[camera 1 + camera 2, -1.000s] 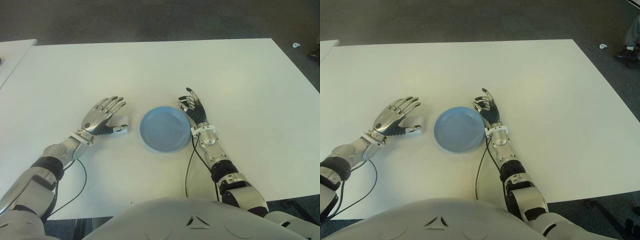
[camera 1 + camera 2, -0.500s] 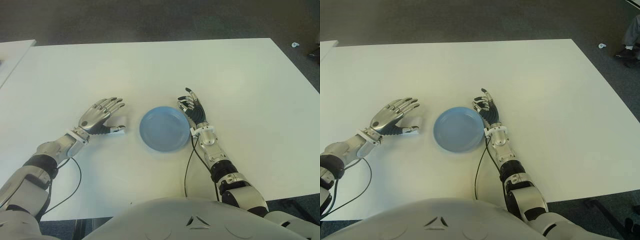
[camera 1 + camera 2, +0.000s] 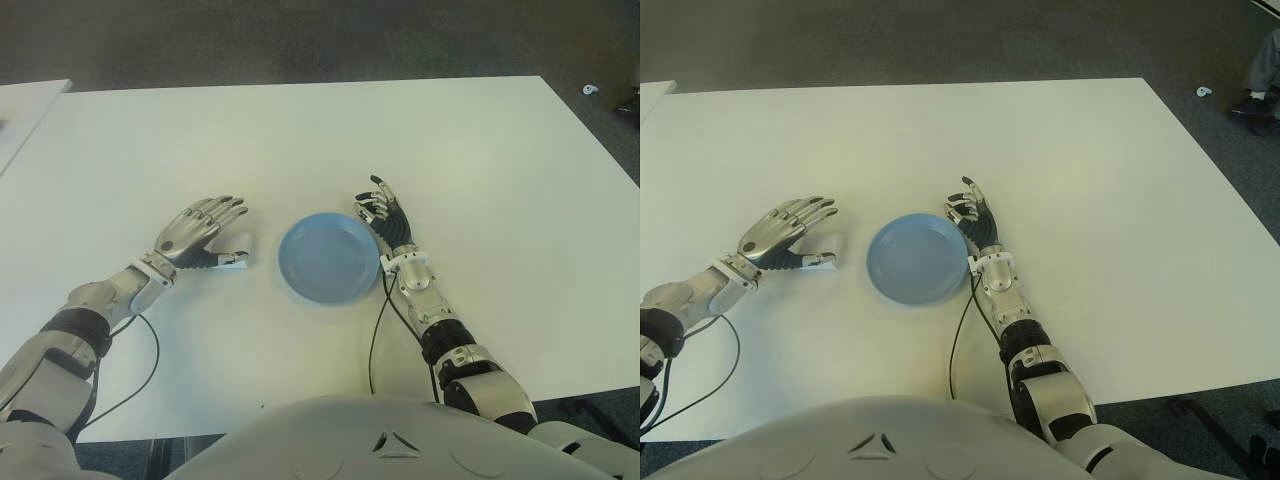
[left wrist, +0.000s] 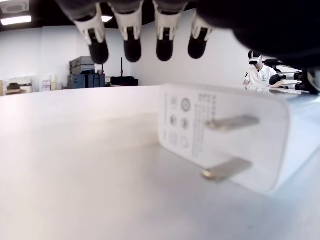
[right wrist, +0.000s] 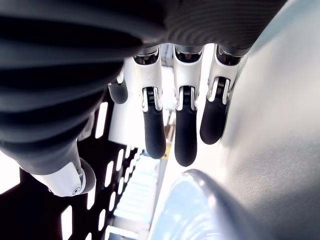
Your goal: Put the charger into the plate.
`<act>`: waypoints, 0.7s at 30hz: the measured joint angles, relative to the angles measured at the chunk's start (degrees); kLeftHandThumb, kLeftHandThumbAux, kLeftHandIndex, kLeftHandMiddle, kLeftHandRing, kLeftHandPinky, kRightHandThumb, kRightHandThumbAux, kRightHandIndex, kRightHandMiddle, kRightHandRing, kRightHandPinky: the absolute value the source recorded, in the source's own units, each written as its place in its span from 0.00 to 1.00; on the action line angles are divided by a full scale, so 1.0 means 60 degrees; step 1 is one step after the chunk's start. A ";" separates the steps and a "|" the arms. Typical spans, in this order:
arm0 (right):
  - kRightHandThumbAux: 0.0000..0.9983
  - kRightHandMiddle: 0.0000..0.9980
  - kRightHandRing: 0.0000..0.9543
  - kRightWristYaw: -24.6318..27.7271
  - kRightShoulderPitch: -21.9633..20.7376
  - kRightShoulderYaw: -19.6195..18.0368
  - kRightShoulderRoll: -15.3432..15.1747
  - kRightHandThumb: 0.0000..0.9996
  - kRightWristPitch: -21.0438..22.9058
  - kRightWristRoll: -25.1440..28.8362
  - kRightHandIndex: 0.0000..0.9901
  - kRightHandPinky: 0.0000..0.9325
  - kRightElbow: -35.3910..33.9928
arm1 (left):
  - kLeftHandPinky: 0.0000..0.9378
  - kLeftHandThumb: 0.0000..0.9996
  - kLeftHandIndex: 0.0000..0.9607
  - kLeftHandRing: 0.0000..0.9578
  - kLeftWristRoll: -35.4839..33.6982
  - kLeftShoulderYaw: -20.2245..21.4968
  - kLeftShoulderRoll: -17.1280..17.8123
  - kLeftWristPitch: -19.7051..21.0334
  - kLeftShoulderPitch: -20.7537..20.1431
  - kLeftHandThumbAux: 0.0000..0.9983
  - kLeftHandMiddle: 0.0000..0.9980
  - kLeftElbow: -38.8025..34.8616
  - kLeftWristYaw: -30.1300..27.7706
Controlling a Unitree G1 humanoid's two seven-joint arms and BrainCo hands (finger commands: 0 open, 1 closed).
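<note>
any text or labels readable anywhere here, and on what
No text can be read.
White charger, lying on the table under the open left hand: round certification marks and lines of small print on its pronged face, too small and blurred to read.
Blue plate and right hand: no markings visible.

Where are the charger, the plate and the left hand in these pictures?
charger [image 4: 220, 137]: left wrist view, its pronged face.
plate [image 3: 330, 257]: left eye view, its bare middle.
left hand [image 3: 195, 232]: left eye view, back of the hand.
</note>
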 measured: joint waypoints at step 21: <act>0.62 0.37 0.44 -0.0180 -0.0196 0.0079 -0.0041 0.00 -0.0378 -0.0083 0.05 0.37 0.0404 | 0.00 0.21 0.00 0.00 0.0005 0.0007 0.0253 -0.0252 -0.0148 0.18 0.00 0.0043 -0.0090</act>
